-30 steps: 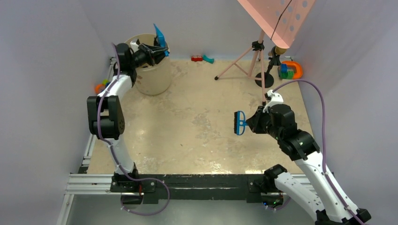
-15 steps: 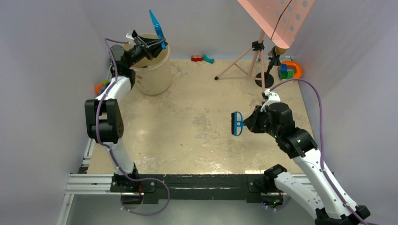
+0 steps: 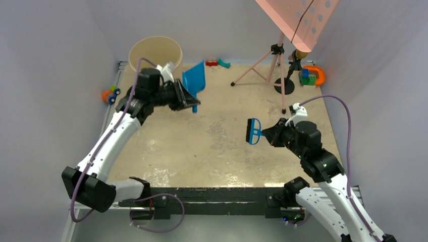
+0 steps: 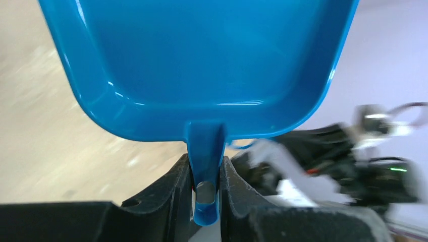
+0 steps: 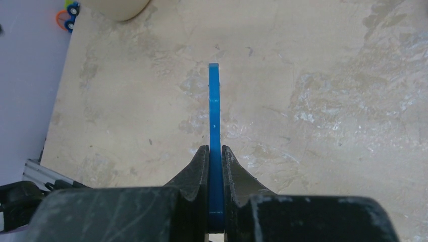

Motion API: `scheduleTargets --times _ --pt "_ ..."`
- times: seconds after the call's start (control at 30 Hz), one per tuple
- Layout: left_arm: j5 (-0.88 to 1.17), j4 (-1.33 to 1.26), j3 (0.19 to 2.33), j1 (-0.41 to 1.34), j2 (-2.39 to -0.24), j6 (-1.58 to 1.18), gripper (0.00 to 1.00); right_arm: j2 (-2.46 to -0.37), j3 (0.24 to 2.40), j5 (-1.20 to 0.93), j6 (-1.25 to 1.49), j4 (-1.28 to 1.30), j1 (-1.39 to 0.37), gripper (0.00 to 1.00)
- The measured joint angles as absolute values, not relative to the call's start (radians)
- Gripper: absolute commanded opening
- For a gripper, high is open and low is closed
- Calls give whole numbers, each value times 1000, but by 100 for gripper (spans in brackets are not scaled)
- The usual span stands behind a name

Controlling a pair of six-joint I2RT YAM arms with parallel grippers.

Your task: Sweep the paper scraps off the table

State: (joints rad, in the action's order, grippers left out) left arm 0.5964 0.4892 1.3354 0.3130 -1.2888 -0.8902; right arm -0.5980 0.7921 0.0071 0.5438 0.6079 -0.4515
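No paper scraps show on the beige table in any view. My left gripper is shut on the handle of the blue dustpan and holds it above the table, right of the beige bucket. In the left wrist view the dustpan looks empty and its handle sits between my jaws. My right gripper is shut on the blue hand brush and holds it above the table's right middle. The right wrist view shows the brush edge-on above bare table.
The bucket stands at the far left corner. A pink tripod stand is at the far right, with toy blocks to the right of it. A red and teal toy lies at the far edge. An orange toy sits off the left edge.
My left arm has swung the dustpan away from over the bucket, to the right above the table. My right gripper with the brush has stayed nearly in place.
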Motion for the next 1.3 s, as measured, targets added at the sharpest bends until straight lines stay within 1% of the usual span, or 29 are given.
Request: scheduleTargets --times 0.17,0.23,0.33,0.5,0.6,0.7,0.73,0.8,0.83,0.87,0.9,1.0,1.23,1.3 --pt "337 659 1052 399 -1246 -730 10 -583 683 -17 590 575 -451 0" --pt "263 694 947 411 -1248 -701 10 -592 644 -27 608 560 -451 0" --pt "198 707 859 422 -1248 -679 10 -603 601 -45 636 534 -451 0" --pt "136 662 824 433 -1257 -664 9 -635 485 -105 726 355 -451 0" --pt "109 610 824 442 -1295 -661 9 -721 440 -140 792 219 -451 0" --pt "86 577 827 449 -1357 -659 9 -852 439 -165 837 88 -451 1" --pt "80 572 829 450 -1374 -657 10 -886 447 -175 838 64 -451 10" --pt "66 568 839 452 -1408 -651 12 -964 501 -187 836 44 -451 31" --pt "62 567 845 452 -1420 -648 13 -995 539 -187 833 49 -451 49" --pt "56 566 850 452 -1427 -643 13 -1023 585 -184 830 58 -451 76" --pt "51 564 854 452 -1429 -641 14 -1040 630 -174 825 69 -451 81" --pt "42 558 859 452 -1428 -634 14 -1015 705 -139 799 90 -451 83" --pt "36 551 859 452 -1428 -630 14 -834 707 -40 747 198 -451 82" --pt "38 543 859 452 -1431 -630 15 -799 707 -10 729 253 -451 82"
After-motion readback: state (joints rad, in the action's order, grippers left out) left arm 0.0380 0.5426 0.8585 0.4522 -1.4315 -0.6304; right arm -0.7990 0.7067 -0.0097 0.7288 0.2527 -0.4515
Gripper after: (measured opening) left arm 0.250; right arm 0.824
